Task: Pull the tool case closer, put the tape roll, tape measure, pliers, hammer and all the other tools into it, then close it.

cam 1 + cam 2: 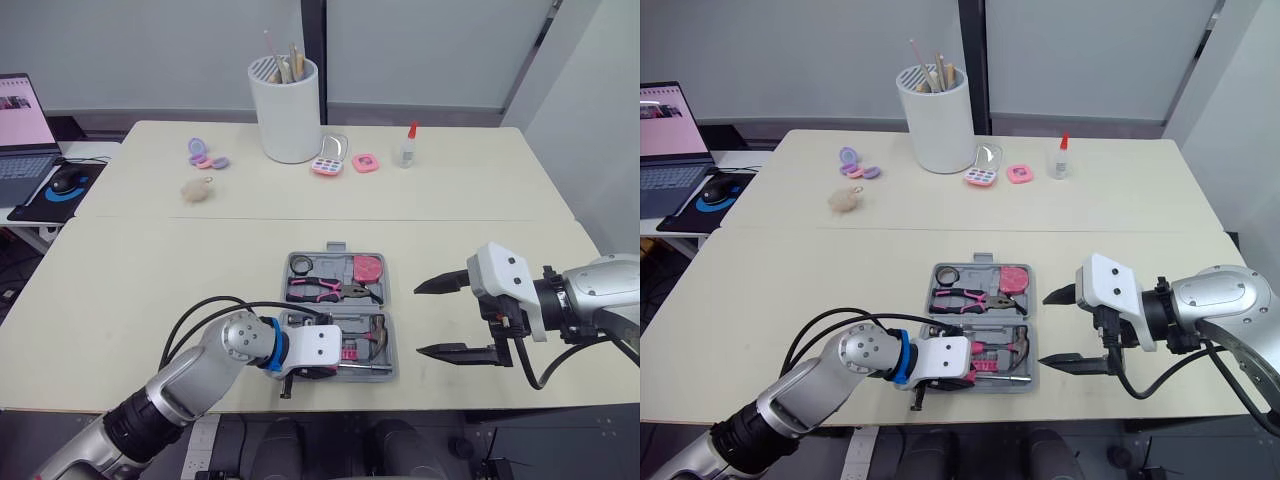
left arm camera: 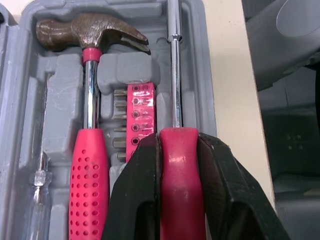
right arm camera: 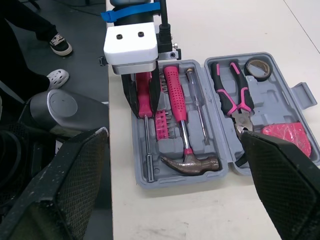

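Left claw [image 2: 178, 137] sits at the near edge of the cream surface [image 1: 150, 270], its two black fingers clamped on the smooth pink handle of a screwdriver [image 2: 174, 75]. The thin steel shaft of that tool lies in the front groove of the tool case [image 3: 272, 107].

The case is grey moulded plastic and lies open and flat. Its near half also holds the hammer [image 2: 90, 32], with a dull claw head and a dimpled pink grip, and a pink bit strip [image 2: 139, 107]. The far half holds the pink-and-black pliers [image 3: 231, 100], the ring-shaped tape roll [image 3: 257, 67] and the pink tape measure [image 3: 287, 135].

Right claw [image 1: 420, 320] hovers just beside the case with its pointed fingers spread wide.

Farther back stand a white cylindrical holder [image 1: 285, 115] and a small glue bottle [image 1: 407, 147].
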### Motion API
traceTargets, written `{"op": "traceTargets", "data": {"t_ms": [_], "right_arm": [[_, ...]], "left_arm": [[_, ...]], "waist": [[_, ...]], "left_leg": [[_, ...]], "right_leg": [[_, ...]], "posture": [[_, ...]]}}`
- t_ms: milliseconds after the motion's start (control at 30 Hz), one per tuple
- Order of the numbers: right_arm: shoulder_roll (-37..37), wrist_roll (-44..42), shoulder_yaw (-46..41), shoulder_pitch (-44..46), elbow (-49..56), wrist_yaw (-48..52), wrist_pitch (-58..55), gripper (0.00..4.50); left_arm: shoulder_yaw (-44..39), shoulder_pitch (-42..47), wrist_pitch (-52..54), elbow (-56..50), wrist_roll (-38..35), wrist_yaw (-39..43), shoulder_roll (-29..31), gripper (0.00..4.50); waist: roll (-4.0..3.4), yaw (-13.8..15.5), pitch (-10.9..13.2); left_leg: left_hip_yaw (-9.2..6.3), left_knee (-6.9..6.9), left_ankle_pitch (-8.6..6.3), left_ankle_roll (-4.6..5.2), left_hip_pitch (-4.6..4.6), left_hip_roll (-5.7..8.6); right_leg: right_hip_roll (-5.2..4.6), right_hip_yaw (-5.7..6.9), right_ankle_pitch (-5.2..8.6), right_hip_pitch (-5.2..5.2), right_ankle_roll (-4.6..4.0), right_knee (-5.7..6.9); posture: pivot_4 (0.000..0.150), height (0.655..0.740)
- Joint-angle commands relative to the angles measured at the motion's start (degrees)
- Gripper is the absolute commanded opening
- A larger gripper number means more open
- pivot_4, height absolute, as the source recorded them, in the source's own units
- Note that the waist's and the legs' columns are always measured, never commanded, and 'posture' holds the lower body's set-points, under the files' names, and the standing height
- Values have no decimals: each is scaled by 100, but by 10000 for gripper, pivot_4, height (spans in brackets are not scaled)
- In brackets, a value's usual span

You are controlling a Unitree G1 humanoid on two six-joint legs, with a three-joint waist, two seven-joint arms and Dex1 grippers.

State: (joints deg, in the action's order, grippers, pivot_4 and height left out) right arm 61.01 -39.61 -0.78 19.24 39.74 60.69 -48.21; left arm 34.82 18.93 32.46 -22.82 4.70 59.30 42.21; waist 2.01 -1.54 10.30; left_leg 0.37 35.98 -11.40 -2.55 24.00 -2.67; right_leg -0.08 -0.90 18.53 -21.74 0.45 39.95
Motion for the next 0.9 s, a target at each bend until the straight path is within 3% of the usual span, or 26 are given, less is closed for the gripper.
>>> {"op": "traceTargets", "data": {"t_ms": [33, 367, 633, 900], "right_arm": [[111, -124, -202, 25, 147, -13, -13, 45000], [154, -164, -217, -4, 150, -33, -23, 45000], [146, -134, -145, -4, 82, -64, 36, 45000], [47, 12, 35, 107, -93, -16, 224, 45000]], "left_arm": [[118, 49, 111, -176, 124, 16, -85, 7021], [185, -53, 339, -341, 158, 109, -109, 7021], [-289, -104, 425, -560, -271, 149, -164, 31399], [-1537, -107, 566, -1167, -1290, 552, 452, 31399]], "waist": [[0, 2, 0], [0, 3, -1], [0, 2, -1], [-1, -10, -1]], "left_leg": [[-1, 0, 0, 0, 0, -1], [-1, 0, 0, 0, -1, -1], [-2, 0, 0, 0, -1, -1], [-4, 2, 0, 0, -7, -4]], "right_leg": [[0, 0, 0, 0, 0, 0], [-1, 0, 0, 3, 1, -1], [-1, 1, 0, 4, 0, -1], [0, 2, 2, 6, 3, 2]], "posture": [[1500, 7400], [1500, 7400], [1500, 7400], [1500, 7400]]}}
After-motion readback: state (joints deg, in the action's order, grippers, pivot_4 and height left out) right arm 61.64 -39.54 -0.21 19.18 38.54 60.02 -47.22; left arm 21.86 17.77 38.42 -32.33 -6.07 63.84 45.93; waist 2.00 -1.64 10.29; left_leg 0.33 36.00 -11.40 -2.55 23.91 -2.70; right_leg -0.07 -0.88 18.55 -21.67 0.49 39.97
